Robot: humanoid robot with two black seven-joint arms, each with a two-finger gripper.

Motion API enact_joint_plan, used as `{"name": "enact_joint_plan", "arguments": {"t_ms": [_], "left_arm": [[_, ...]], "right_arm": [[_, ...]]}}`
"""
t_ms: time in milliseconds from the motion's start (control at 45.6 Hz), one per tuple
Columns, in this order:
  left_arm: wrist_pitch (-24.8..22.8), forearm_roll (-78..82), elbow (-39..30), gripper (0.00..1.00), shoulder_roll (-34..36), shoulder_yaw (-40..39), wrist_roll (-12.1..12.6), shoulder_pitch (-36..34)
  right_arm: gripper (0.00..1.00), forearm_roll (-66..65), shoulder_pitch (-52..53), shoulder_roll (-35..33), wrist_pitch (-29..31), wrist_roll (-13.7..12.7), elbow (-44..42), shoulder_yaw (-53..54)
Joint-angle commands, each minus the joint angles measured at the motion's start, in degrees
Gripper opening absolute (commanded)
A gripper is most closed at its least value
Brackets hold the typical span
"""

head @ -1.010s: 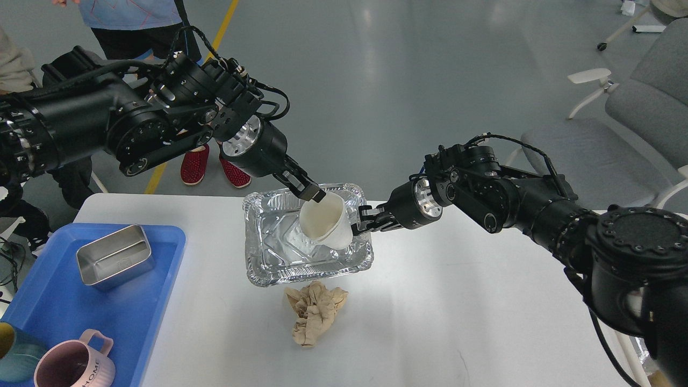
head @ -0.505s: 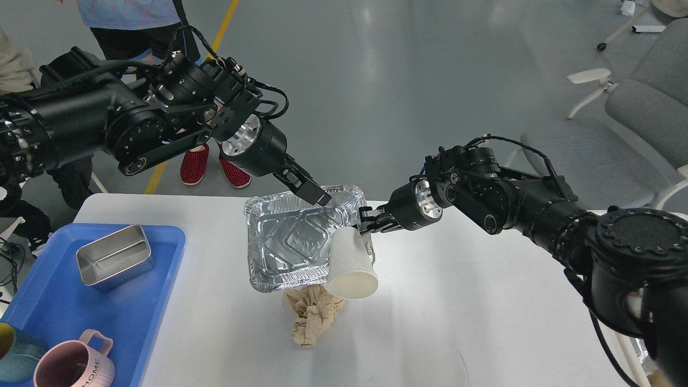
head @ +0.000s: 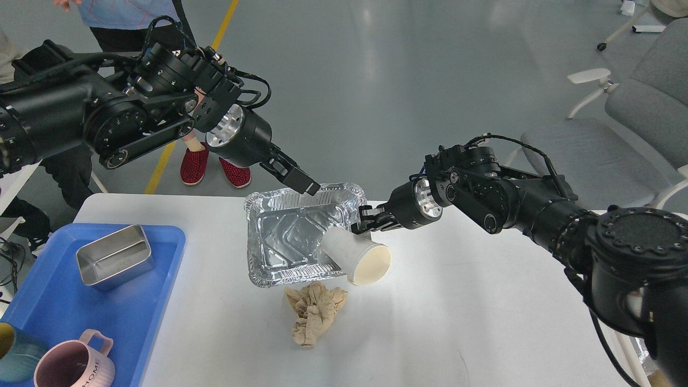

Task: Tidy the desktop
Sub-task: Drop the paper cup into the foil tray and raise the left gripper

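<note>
The white desktop (head: 473, 322) fills the lower part of the head view. A foil tray (head: 279, 236) stands at its far middle. A white paper cup (head: 349, 255) lies on its side across the tray's front right rim, mouth facing front right. My left gripper (head: 305, 185) hangs over the tray's far rim, well open and holding nothing. My right gripper (head: 359, 226) is shut on the tray's right rim, just behind the cup. A crumpled brown paper (head: 315, 313) lies on the desktop just in front of the tray.
A blue tray (head: 156, 301) at the left holds a steel box (head: 114, 256), a pink mug (head: 75, 365) and a teal cup (head: 13, 349). A person in red shoes (head: 194, 164) stands beyond the far edge. Grey chairs (head: 639, 118) are at the right.
The left gripper opened wider and moved slightly up and to the left. The cup fell out over the tray's front right rim and now lies on its side.
</note>
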Motion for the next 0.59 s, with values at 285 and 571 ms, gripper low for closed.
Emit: {"name": "enact_joint_plan", "arguments": {"t_ms": [285, 571], "left_arm": [[-7.35, -3.78, -0.97, 0.66, 13.92, -1.19, -1.87, -6.56], [-15.35, -2.55, -17.66, 0.66, 44.68, -2.17, -1.53, -13.69]], "right_arm": [[0.0, 0.01, 0.09, 0.0, -0.09, -0.01, 0.0, -0.17], [0.0, -0.08, 0.35, 0.0, -0.18, -0.01, 0.0, -0.17]]}}
